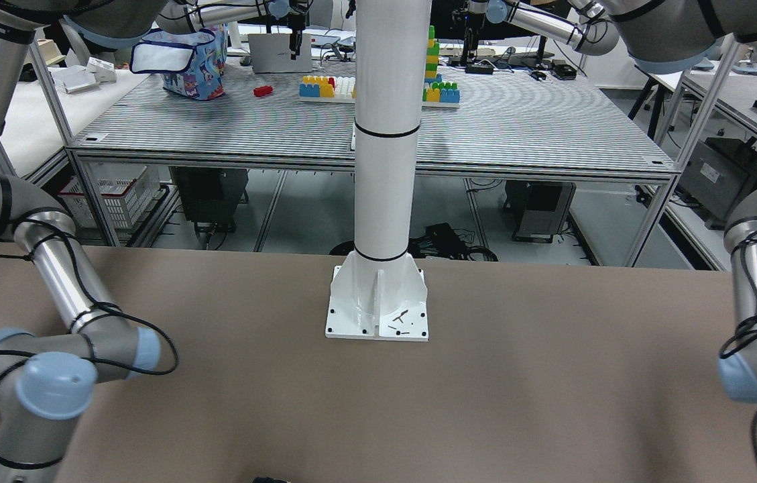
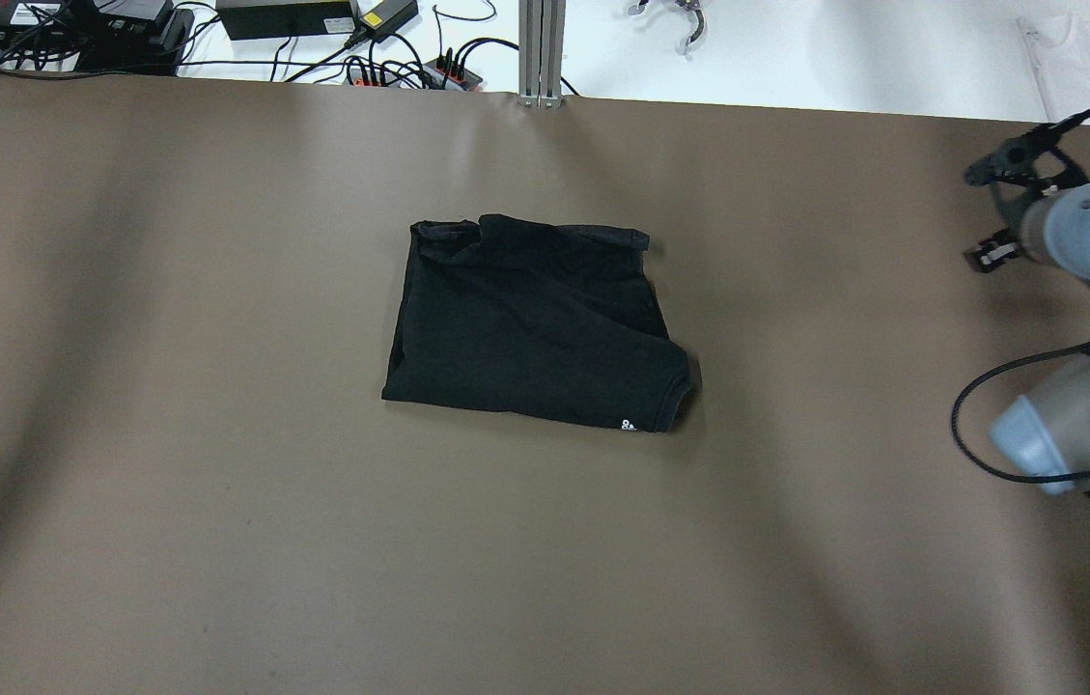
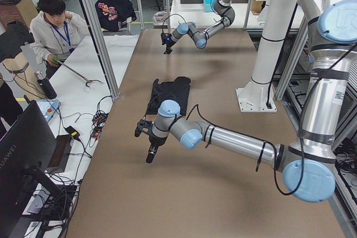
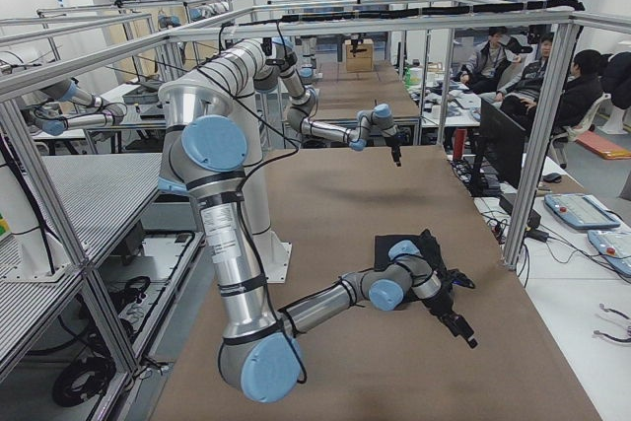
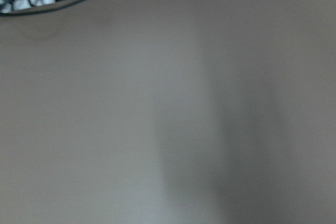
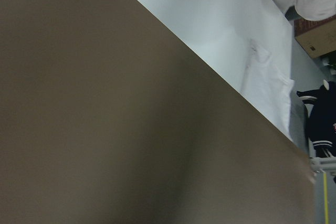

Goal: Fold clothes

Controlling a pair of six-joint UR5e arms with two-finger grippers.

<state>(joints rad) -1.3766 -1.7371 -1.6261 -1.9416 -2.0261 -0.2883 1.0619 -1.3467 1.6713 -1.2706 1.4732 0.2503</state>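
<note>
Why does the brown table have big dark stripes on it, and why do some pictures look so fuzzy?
Overhead view: the stripes on the table are wide, soft shadows, while the black clothes look sharp. Left wrist view: blurry, mostly brown surface with one dim shadow band. Right wrist view: soft and tilted too, and the white surface beside the brown looks washed out.

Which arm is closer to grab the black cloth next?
Probably right: the right end effector hovers nearer the black cloth; the left end effector sits outside the overhead view.
</note>
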